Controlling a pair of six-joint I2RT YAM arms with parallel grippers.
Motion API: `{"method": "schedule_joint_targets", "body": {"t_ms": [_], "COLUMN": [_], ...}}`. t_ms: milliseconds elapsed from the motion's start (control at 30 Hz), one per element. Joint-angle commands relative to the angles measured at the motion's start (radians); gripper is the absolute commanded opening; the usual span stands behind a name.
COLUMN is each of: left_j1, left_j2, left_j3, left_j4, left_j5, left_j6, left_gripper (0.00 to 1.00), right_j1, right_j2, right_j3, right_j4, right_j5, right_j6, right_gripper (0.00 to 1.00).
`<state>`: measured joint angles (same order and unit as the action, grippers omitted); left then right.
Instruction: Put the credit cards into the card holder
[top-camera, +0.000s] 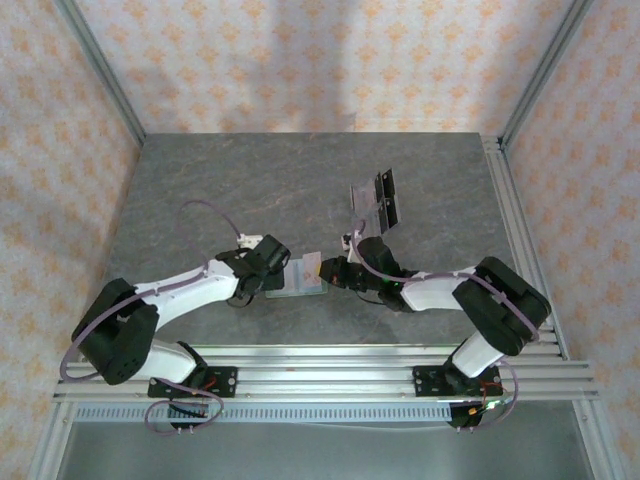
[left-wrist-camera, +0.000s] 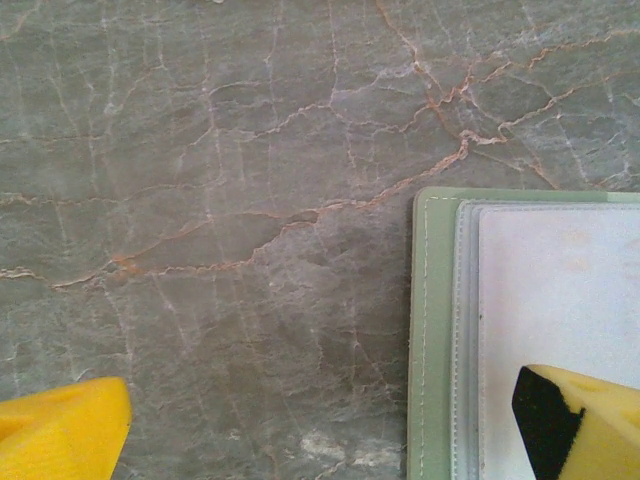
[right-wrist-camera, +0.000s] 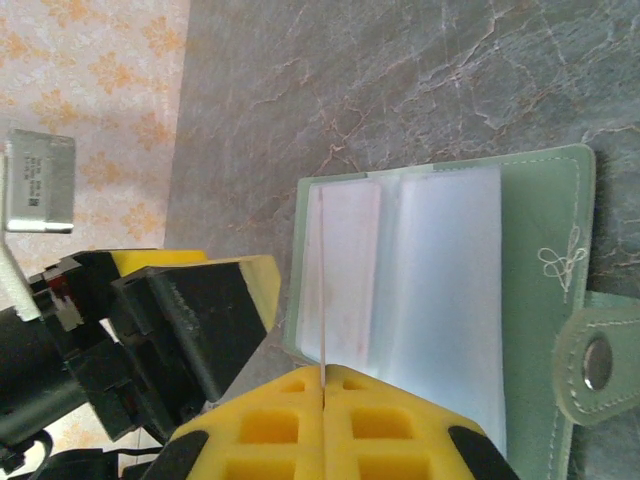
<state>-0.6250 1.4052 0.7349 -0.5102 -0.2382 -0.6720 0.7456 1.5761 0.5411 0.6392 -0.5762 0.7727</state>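
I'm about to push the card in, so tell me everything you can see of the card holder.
The card holder lies open, flat on the grey marbled table. Sage-green, leather-like, stitched edges, an embroidered bow, a tab with a metal snap. Paler clear sleeves inside. One finger of the left gripper sits over its inner page; the right gripper holds a thin card edge-on at a sleeve.

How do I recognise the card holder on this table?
On the grey stone table, look at the near middle. The card holder lies open there: sage green with pale pockets, unlike the black and grey stand farther back.
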Motion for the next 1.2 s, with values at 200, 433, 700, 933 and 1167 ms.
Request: {"method": "schedule_joint_targets", "body": {"t_ms": [200,433,700,933,1167], "left_j1": [0.010,0.010,0.011,0.010,0.010], "left_j2": [0.043,0.067,0.075,0.075,0.078], "left_j3": [-0.016,-0.025,-0.031,-0.033,-0.037], "left_j4": [0.006,-0.036,-0.060,-0.064,-0.062], "left_j5": [-0.037,-0.070,-0.097,-0.099,-0.098], "left_j6": [-0.019,-0.052,-0.090,-0.095,-0.095], "left_gripper": [1.00,1.00,1.00,1.00,1.00], "right_j1": [0.006,0.006,0.006,0.006,0.006], "right_j2": [0.050,0.094,0.125,0.173,0.208], "right_j3": [0.009,0.007,0.008,0.023,0.045], "right_j4": [0.086,0.127,0.159,0.215,0.245], "right_j5": [-0.029,-0.060,-0.071,-0.092,-0.105], "right_j6": [-0.034,-0.026,-0.022,0.002,0.017], "right_gripper": [0.00,0.00,0.00,0.00,0.00]}}
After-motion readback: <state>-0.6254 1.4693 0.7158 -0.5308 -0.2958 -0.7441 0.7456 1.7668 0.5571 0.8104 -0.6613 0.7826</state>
